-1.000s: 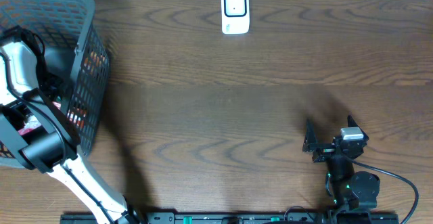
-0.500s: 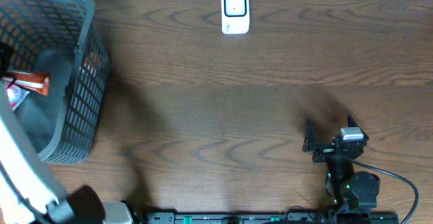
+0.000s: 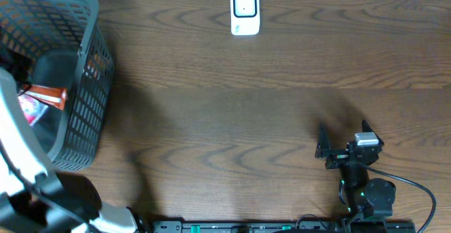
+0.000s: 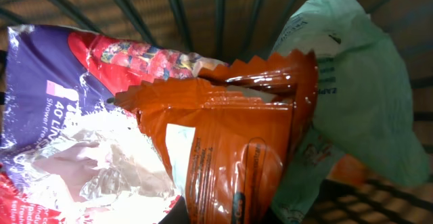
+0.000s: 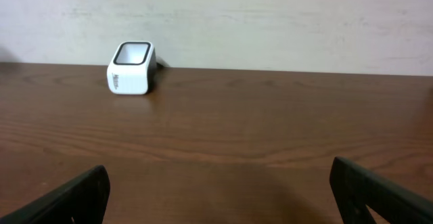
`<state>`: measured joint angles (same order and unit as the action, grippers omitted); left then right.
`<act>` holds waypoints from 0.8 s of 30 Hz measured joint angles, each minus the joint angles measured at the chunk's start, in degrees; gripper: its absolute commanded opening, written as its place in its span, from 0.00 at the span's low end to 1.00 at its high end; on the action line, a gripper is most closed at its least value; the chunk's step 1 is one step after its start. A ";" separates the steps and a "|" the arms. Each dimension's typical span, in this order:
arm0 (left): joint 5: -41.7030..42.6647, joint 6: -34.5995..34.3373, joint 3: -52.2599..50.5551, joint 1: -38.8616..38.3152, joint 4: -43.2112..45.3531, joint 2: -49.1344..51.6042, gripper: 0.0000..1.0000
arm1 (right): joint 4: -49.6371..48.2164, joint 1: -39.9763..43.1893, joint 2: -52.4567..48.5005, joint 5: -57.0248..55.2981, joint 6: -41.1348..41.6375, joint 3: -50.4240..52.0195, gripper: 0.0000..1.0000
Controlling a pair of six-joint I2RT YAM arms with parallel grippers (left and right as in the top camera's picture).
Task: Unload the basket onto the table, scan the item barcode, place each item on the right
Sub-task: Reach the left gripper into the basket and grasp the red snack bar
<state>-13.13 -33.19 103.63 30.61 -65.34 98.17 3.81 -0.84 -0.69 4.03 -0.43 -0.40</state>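
Right arm: a black arm (image 3: 363,184) sits at the near edge of the brown wood-grain table (image 3: 232,106), toward the near right corner, and points at the far edge.
Right jaws: spread wide and holding nothing. In the right wrist view the two dark tips sit at the lower corners with only bare table between them.
Left arm: a white arm with black joints (image 3: 25,162) comes up from the near left corner and reaches over the basket.
Left jaws: closed tight on the lower end of a glossy orange foil packet (image 4: 237,149). The jaws themselves lie almost wholly below the frame of the left wrist view.
Item: the orange packet has a zigzag-cut top edge. From overhead it shows inside the basket's outline, close to the arm's end.
Neighbouring packets: a crinkled purple, red and white plastic packet (image 4: 61,116) lies to the left of the orange one in the wrist view. A pale green plastic packet (image 4: 352,82) lies to its right. The orange packet overlaps both, and I cannot tell whether it touches them.
Basket: a dark grey plastic mesh basket (image 3: 95,71) stands at the far left corner of the table, and its bars show behind the packets.
Scanner: a small white box-shaped barcode scanner with a dark-rimmed window (image 3: 245,11) stands about midway along the far edge, well apart from the basket and both arms.
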 measured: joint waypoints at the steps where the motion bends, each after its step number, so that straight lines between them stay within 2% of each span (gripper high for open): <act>1: 0.13 0.00 -0.24 0.00 0.00 1.81 0.08 | 0.02 0.00 0.00 0.00 0.00 0.00 0.99; 8: 2.93 0.02 -0.83 -0.02 0.31 15.02 0.08 | 0.02 0.00 0.00 0.00 0.00 0.00 0.99; 10: 3.72 0.24 -0.85 0.00 0.09 18.49 0.26 | 0.02 0.00 0.00 0.00 0.00 0.00 0.99; 11: 3.87 0.42 -0.85 0.00 -0.02 19.85 0.30 | 0.02 0.00 0.00 0.00 0.00 0.00 0.99; 16: 4.15 2.16 -0.87 0.00 0.33 24.35 0.36 | 0.02 0.00 0.00 0.00 0.00 0.00 0.99; 24: 4.22 4.79 -0.87 0.00 0.96 24.30 0.36 | 0.02 0.00 0.00 0.00 0.00 0.00 0.99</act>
<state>-8.91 -28.40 102.76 30.61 -64.38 122.48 3.84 -0.84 -0.69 4.03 -0.43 -0.40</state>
